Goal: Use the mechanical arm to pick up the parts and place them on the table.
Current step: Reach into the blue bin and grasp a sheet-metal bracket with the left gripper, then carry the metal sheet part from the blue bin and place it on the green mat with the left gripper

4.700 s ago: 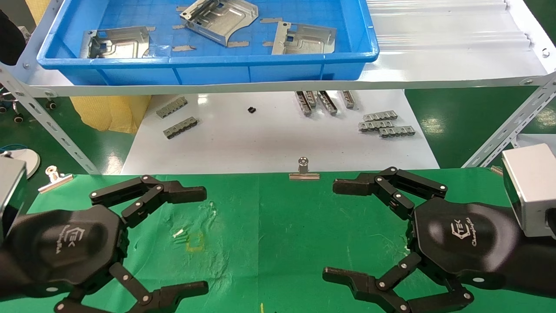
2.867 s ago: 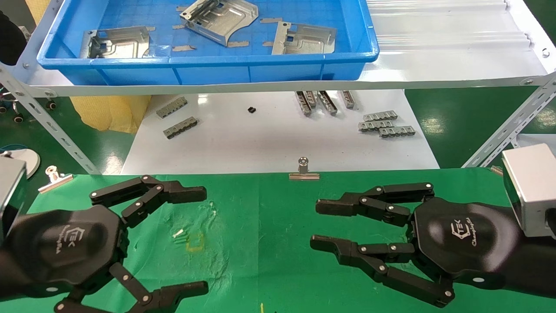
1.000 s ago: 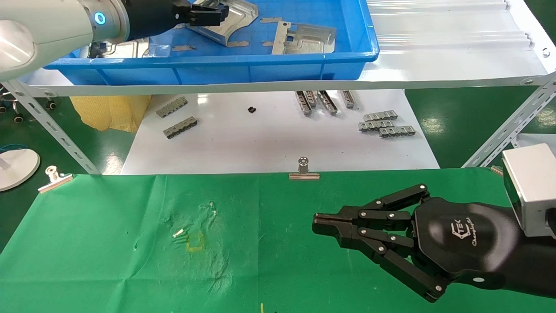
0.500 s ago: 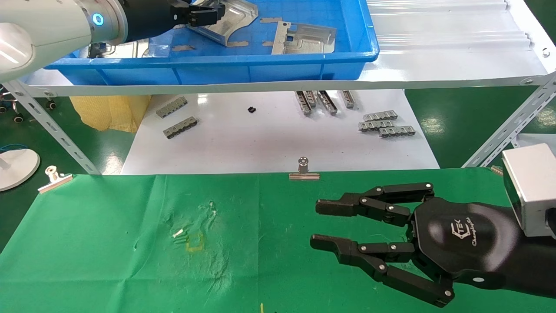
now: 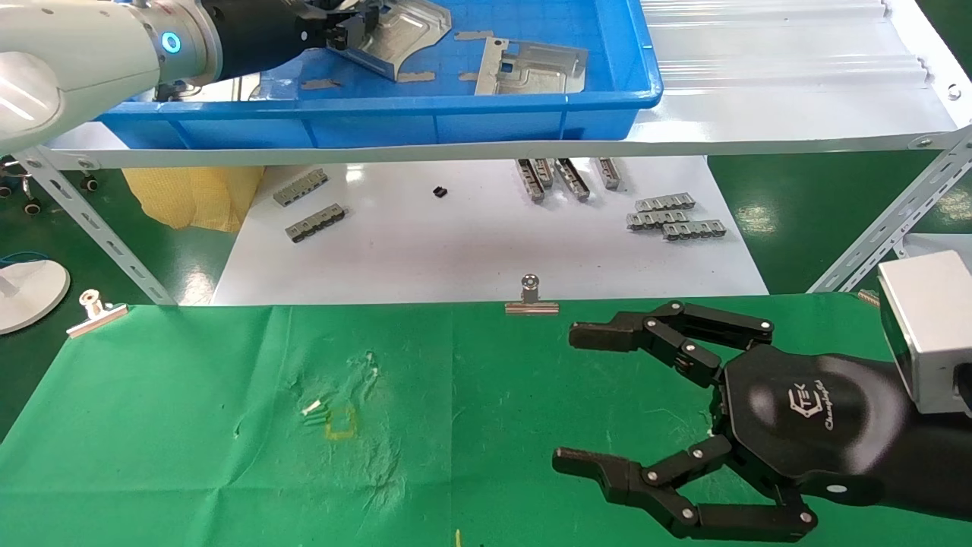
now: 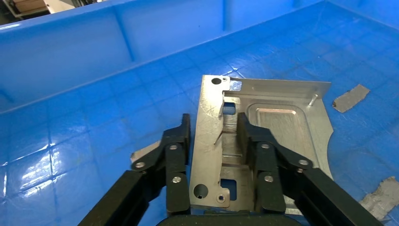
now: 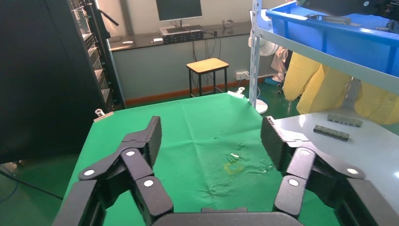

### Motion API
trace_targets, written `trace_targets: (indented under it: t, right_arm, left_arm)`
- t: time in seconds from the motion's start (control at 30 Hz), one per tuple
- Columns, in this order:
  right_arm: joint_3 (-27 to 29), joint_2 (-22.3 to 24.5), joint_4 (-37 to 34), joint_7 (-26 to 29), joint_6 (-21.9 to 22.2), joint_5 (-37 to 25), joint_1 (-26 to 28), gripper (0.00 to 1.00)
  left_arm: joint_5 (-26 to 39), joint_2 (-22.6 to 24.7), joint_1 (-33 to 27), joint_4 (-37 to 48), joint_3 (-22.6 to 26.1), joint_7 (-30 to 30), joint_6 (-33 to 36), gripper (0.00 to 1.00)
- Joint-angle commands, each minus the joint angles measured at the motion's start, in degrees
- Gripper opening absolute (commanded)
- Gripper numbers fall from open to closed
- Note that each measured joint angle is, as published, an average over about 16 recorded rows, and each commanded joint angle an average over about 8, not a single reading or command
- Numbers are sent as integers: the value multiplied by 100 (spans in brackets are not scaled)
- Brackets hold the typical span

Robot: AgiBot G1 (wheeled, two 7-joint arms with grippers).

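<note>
Wrinkled green cloth covers the table below my right gripper, which hovers spread wide and holds nothing. Up on the shelf, inside the blue plastic bin, my left gripper straddles the bent flange of a shiny ribbed sheet-metal part, fingers narrowed against it; I can't tell whether it's clamped.

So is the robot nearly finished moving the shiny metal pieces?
No, it has only just started. No parts lie on the green table yet. The left gripper is inside the blue bin, its fingers on either side of one silver part. At least one more part waits in the bin. The right gripper hangs open over the table.
</note>
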Motion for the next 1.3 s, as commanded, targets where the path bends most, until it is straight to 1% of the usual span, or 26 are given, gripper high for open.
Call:
trace_targets:
  t: [0.03,0.3,0.47,0.57,0.63,0.77,0.93,1.0,1.07,1.13,1.3]
  right_arm:
    - [0,0,0,0,0,0,0,100]
    - [0,0,0,0,0,0,0,100]
    - [0,0,0,0,0,0,0,100]
    - [0,0,0,0,0,0,0,100]
    - [0,0,0,0,0,0,0,100]
    - [0,0,0,0,0,0,0,100]
    - [-1,0,0,0,0,0,0,100]
    - [-1,0,0,0,0,0,0,100]
    - [-1,0,0,0,0,0,0,100]
    - [-1,0,0,0,0,0,0,100]
    - [-1,0,0,0,0,0,0,100]
  left_arm:
    - [-20,-3,17,-7,-9,13,-23,0]
    - [-158,-16,-66,-133,-81,153,92,0]
    - [-326,-121,-190,-261,-180,342,492,0]
    - [-458,-287,-238,-355,-258,528,1001,0]
    - [-557,-443,-239,-429,-312,685,1481,0]
    - [-750,-778,-142,-605,-399,1070,2720,0]
    - [-904,-1100,150,-829,-408,1621,4420,0]
    - [-933,-1219,321,-962,-362,1842,4904,0]
    - [-973,-1359,526,-1166,-282,2037,5219,0]
    - [-1043,-1535,770,-1465,-160,2187,5366,0]
    - [-1263,-2112,1315,-2321,279,2368,5362,0]
